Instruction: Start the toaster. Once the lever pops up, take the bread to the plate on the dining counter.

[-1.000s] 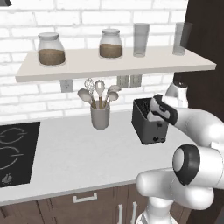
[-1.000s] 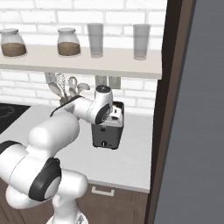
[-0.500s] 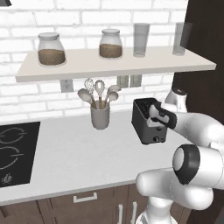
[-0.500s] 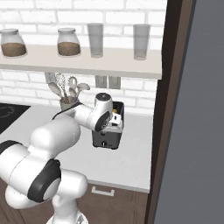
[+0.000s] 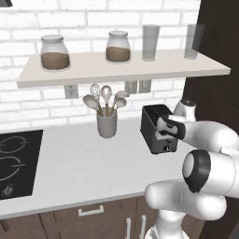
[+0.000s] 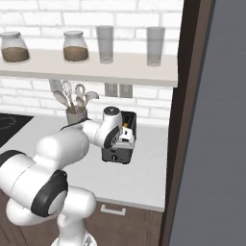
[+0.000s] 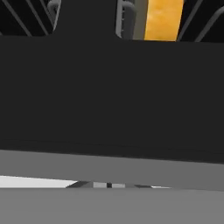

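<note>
The white arm is curving up from the lower right of the left base view, its hand reaching into the centre right of the frame, where the fingers [image 5: 163,132] are pressing against the front right side of the toaster [image 5: 154,122]; they are lying clenched together with nothing between them, though the hand is covering the spot they touch, so whether they are resting on the lever is hard to say. In the right base view the same hand is sitting at the frame's centre, against the near face of the toaster [image 6: 116,155], whose small round knob is showing low on its front. The hand view is looking closely at the toaster's dark body [image 7: 109,92], and along the top edge, right of centre, the bread [image 7: 163,19] is standing in a slot as a golden-yellow strip between wire guides. The toaster is standing on the white worktop [image 5: 79,163], right of centre. Further left, a grey utensil cup [image 5: 107,124] is holding spoons and a whisk, and a black cooktop [image 5: 14,163] is lying at the left edge. Above, across the upper part of the frame, a shelf [image 5: 116,70] on the white brick wall is carrying two jars and two glasses.
</note>
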### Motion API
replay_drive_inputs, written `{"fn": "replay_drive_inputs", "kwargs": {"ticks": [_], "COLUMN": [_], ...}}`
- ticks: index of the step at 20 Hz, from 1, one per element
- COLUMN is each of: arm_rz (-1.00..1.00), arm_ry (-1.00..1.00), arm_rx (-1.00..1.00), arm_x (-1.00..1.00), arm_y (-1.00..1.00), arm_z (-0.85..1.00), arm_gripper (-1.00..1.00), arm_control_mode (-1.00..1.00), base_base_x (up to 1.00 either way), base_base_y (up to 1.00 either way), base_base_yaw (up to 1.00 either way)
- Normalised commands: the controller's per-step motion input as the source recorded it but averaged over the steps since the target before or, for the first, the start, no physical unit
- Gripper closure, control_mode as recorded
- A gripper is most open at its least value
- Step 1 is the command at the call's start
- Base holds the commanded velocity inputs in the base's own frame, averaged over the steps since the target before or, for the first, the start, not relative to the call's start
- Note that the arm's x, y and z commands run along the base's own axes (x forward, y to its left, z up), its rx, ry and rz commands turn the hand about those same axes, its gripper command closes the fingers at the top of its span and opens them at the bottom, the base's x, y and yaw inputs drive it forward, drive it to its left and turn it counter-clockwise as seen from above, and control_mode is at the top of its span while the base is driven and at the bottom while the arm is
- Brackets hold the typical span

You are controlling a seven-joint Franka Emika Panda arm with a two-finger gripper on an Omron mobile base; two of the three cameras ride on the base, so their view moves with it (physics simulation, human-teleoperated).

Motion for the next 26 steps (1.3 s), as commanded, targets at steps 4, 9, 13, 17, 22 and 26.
{"fn": "replay_drive_inputs", "kwargs": {"ticks": [4,9,13,17,22,26], "arm_rz": [0.00,0.00,0.00,0.00,0.00,0.00], "arm_ry": [-0.06,-0.06,-0.08,-0.36,-0.32,-0.28], "arm_rx": [0.00,0.04,0.08,0.03,0.02,0.00], "arm_x": [-0.43,-0.30,-0.14,-0.09,-0.07,-0.01], "arm_y": [-0.02,-0.15,-0.03,0.00,-0.04,0.00], "arm_z": [0.20,0.61,0.52,0.16,0.00,0.00], "arm_gripper": [1.00,1.00,1.00,1.00,1.00,1.00], "arm_control_mode": [-1.00,-1.00,-1.00,-1.00,-1.00,-1.00], "base_base_x": [0.00,0.00,0.00,0.00,0.00,0.00], "base_base_y": [0.00,0.00,0.00,0.00,0.00,0.00], "base_base_yaw": [0.00,0.00,0.00,0.00,0.00,0.00]}}
